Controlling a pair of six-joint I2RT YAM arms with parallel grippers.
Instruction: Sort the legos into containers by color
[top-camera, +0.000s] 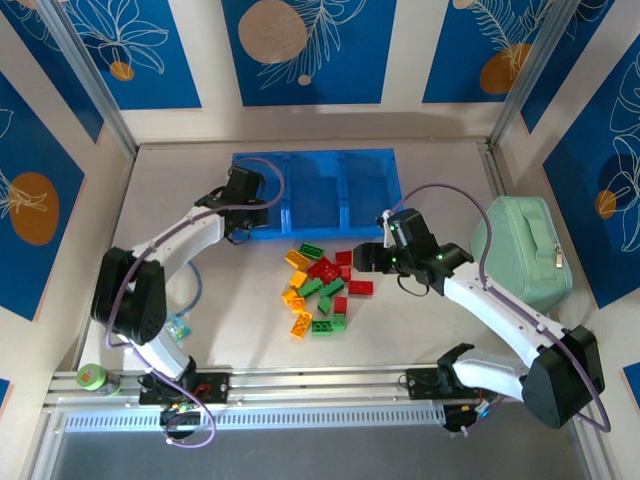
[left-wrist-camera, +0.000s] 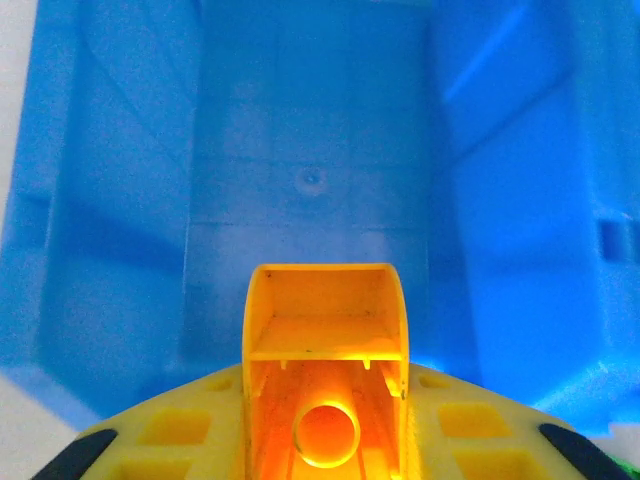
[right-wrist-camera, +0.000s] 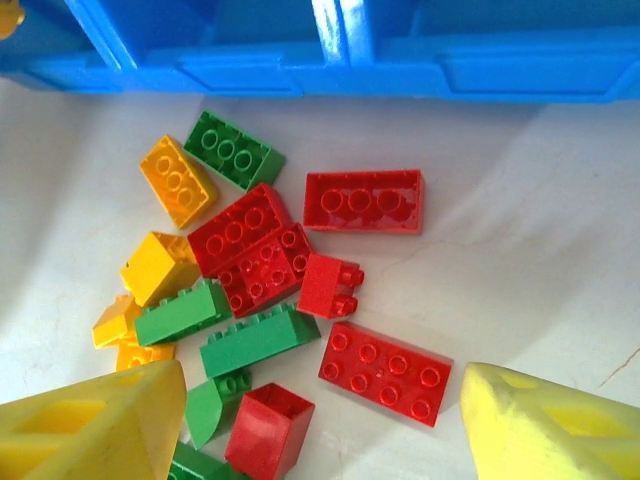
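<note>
Over the left compartment (left-wrist-camera: 310, 180) of the blue tray (top-camera: 320, 153), the left tool (left-wrist-camera: 325, 445) is clamped on a yellow-orange brick (left-wrist-camera: 325, 320), its hollow underside toward the wrist camera. We judge the step in hand to be the drop. To do it well, we would keep the brick over the middle of that compartment, clear of the tray's walls. We would then spread the tool fully so the brick falls free, and lift straight up before swinging away from the tray.

Just in front of the tray's near wall, the other legos (top-camera: 320, 290) lie loose on the bench (top-camera: 250, 330). Red, green and yellow-orange are mixed, with several touching or leaning on one another. Above their right side the right tool (top-camera: 365, 257) hovers, its fingers (right-wrist-camera: 90, 420) spread wide with nothing between them. A flat red brick (right-wrist-camera: 383, 372) lies at the pile's right edge. We think it the easiest next pick, gripped across its short width.
</note>
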